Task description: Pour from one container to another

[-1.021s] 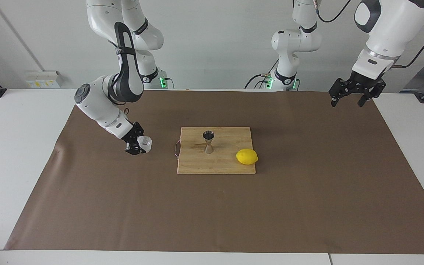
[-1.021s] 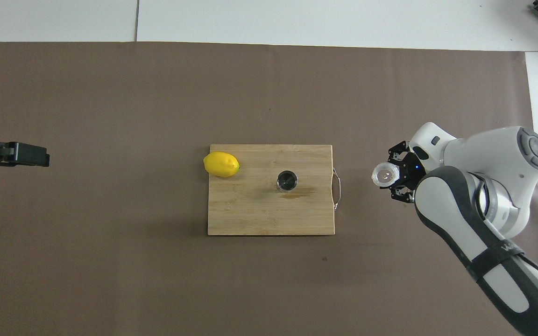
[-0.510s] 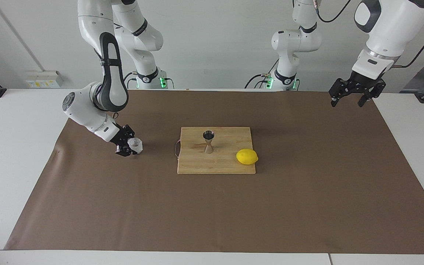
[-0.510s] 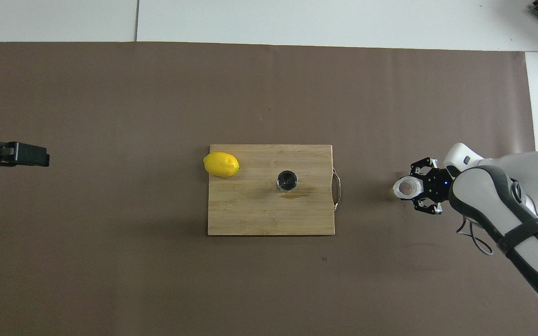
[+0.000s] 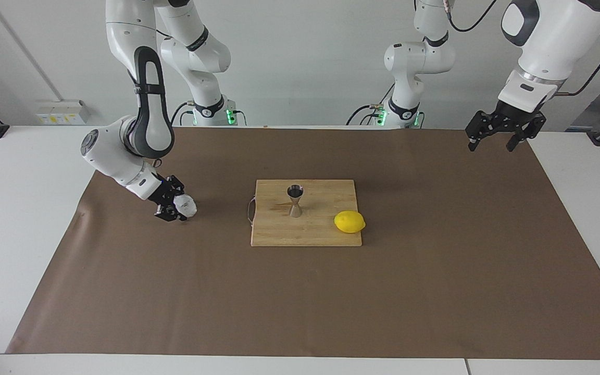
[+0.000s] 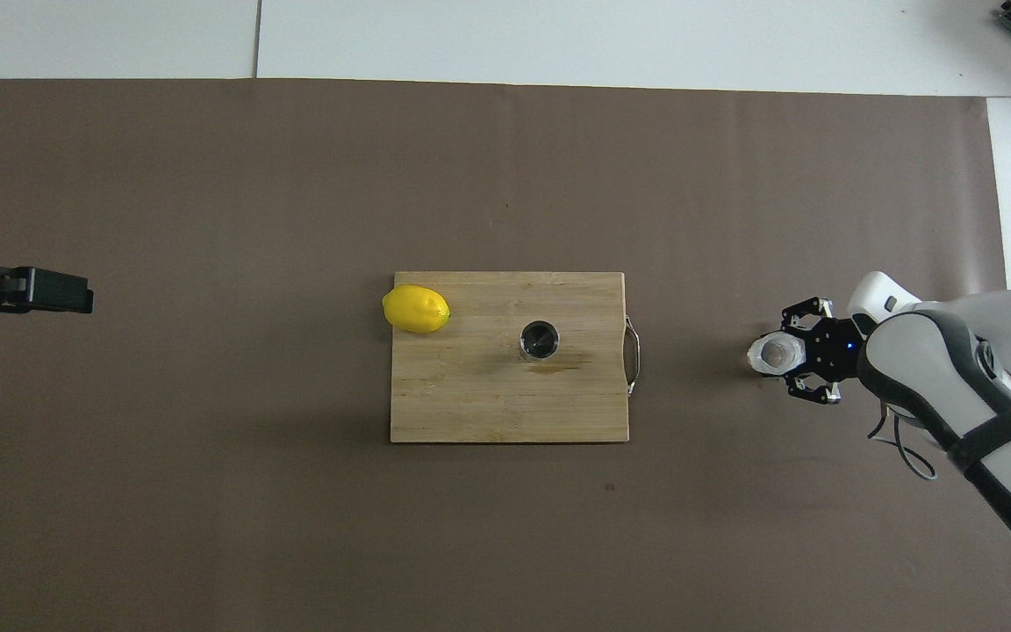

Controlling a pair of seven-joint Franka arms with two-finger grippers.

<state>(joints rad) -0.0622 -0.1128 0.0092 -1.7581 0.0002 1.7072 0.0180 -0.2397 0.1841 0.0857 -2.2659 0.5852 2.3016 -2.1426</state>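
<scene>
The right pincer (image 5: 177,207) releases the crinkly cup (image 5: 186,206) on the brown mat (image 5: 300,291), near the wooden board (image 5: 305,232). The steel jigger (image 5: 295,200) stands on that board beside a lemon (image 5: 349,222). The left pincer (image 5: 498,136) waits, spread open.

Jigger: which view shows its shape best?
The facing view: the jigger stands upright on the cutting board, hourglass profile clear. The overhead view shows only its round open mouth.
</scene>
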